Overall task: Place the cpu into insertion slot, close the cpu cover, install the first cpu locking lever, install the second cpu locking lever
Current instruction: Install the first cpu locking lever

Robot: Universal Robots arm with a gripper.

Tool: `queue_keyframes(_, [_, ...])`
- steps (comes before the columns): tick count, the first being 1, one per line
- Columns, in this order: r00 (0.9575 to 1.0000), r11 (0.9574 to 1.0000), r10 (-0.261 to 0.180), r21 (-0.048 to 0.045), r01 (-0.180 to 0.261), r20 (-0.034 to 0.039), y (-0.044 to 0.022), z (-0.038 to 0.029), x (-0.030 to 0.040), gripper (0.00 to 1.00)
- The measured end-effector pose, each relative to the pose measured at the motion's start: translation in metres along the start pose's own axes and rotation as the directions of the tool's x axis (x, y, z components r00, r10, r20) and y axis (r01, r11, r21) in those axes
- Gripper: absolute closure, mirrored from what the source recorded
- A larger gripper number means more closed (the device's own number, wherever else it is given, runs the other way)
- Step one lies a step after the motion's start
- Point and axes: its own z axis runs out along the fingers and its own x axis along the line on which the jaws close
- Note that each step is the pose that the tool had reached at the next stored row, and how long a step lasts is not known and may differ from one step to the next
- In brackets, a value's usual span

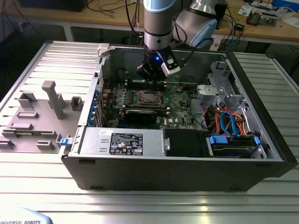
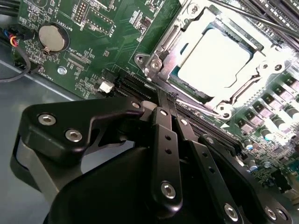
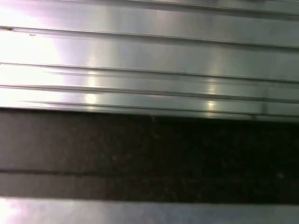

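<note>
The cpu (image 2: 212, 60) sat in the insertion slot (image 2: 187, 95) under the closed cpu cover (image 2: 174, 44), detail resolved in the second wrist view. The claw (image 2: 167, 99) hung clenched, empty, just beside the slot's edge above the motherboard (image 1: 180, 100).

A ribbed silver metal surface (image 1: 149, 200) spreads across the exterior view, its long grooves catching bright reflections of overhead light. Behind it runs a wooden workbench (image 1: 107, 18) on white legs, strewn with black cables (image 1: 110, 7) and small electronic parts (image 1: 261, 14), with dark floor in shadow beneath. In the first wrist view, grooved metal panels (image 3: 149, 60) shine with glare above a broad dark band (image 3: 149, 154)
</note>
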Motion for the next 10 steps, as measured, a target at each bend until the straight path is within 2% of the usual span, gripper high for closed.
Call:
queue_keyframes(1, [1.0000,1.0000,0.000,-0.0003,0.000,-0.0001,-0.0003,0.0049,-0.0010,0.89])
queue_keyframes(2, [1.0000,1.0000,0.000,-0.0003,0.000,-0.0001,-0.0004,0.0053,-0.0013,0.89])
queue_keyframes(10, [1.0000,1.0000,0.000,-0.0007,0.000,0.0004,-0.0002,0.0031,-0.0017,0.89])
